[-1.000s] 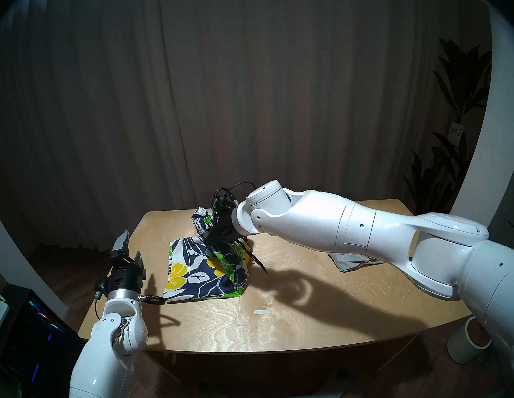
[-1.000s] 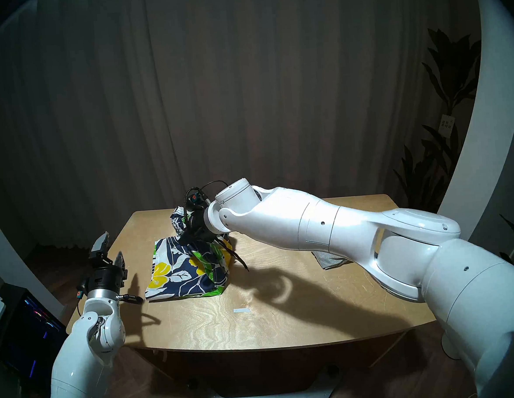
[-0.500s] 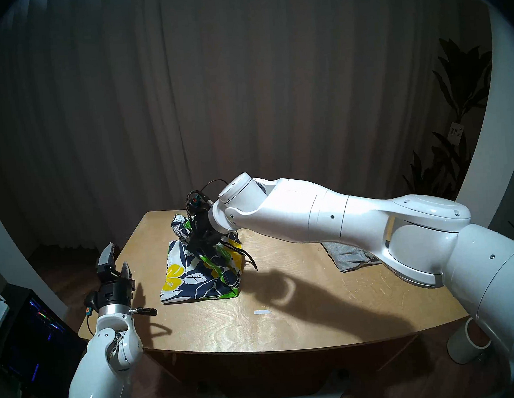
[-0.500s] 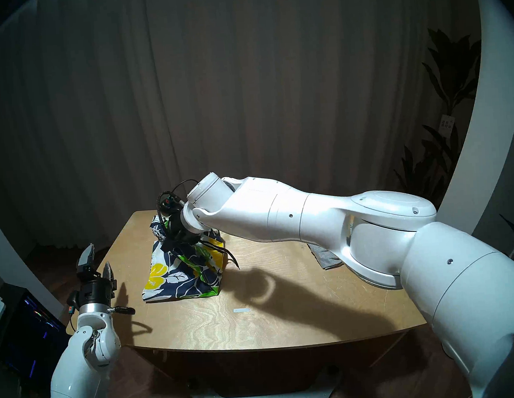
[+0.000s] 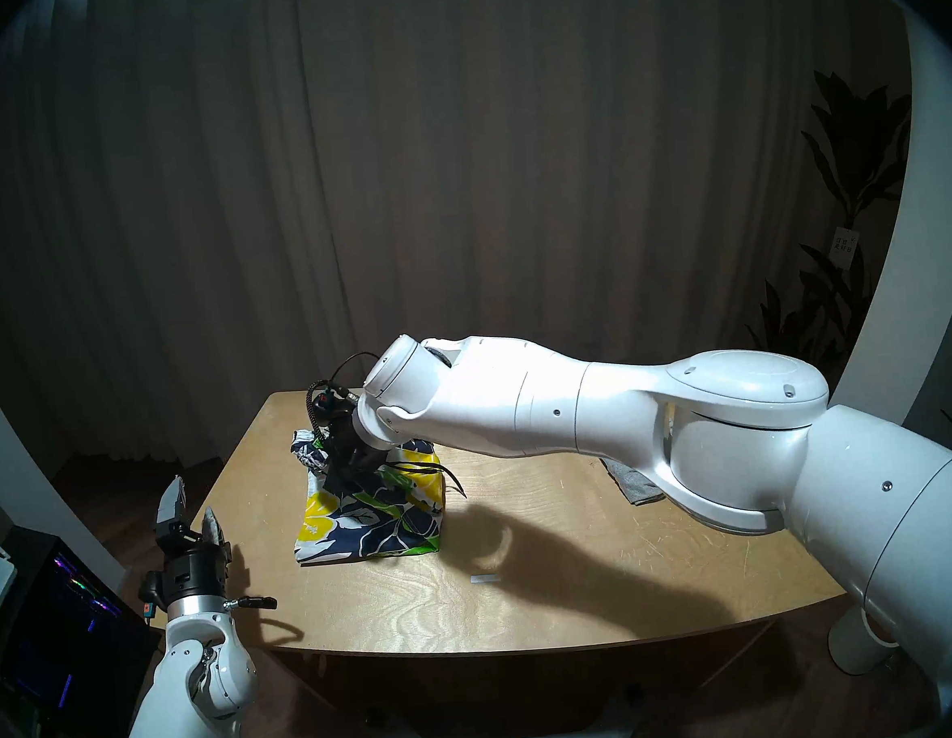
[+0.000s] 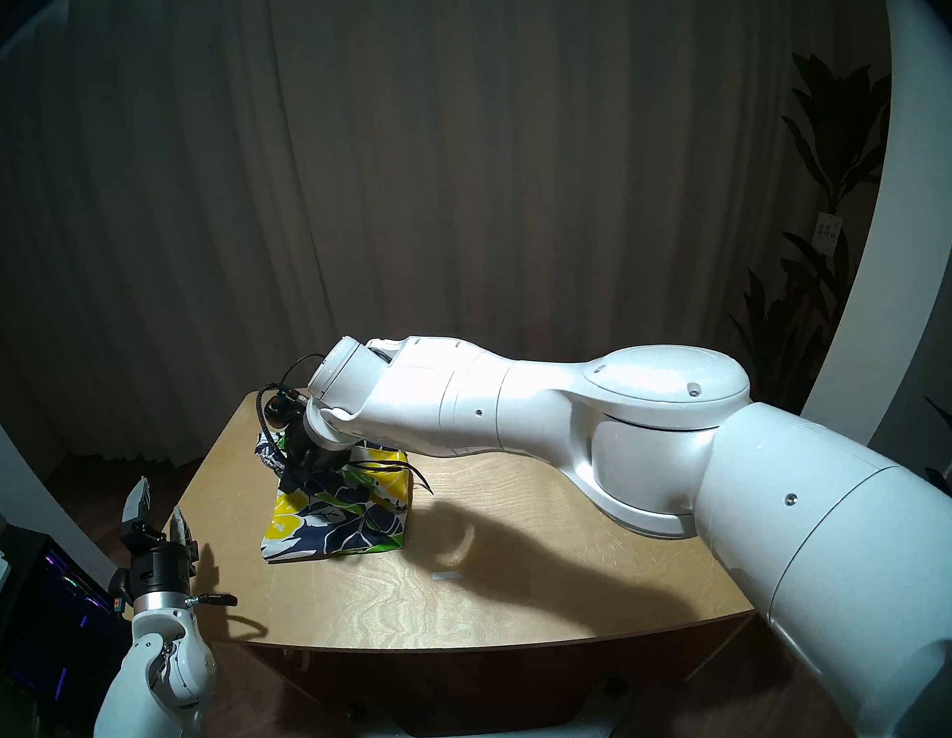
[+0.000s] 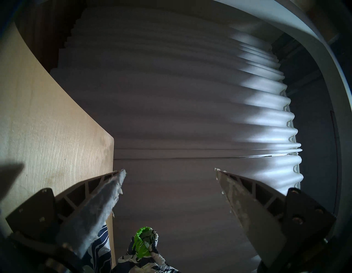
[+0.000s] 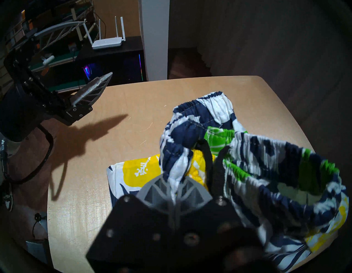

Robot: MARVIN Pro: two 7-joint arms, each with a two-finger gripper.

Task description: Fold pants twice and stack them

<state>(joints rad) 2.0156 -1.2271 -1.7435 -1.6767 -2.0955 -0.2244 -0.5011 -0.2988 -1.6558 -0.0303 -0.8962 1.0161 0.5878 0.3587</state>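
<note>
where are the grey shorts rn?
Head view: grey shorts lie on the table's right side, mostly hidden behind the right arm, apart from the floral shorts.

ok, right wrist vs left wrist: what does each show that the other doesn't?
Only the right wrist view: the right gripper shut on the floral shorts' gathered waistband, the black drawstring, a white router, and the left gripper's fingers from outside.

Only the left wrist view: the left gripper open and empty, facing the curtain.

Both: the floral shorts and the wooden table.
</note>
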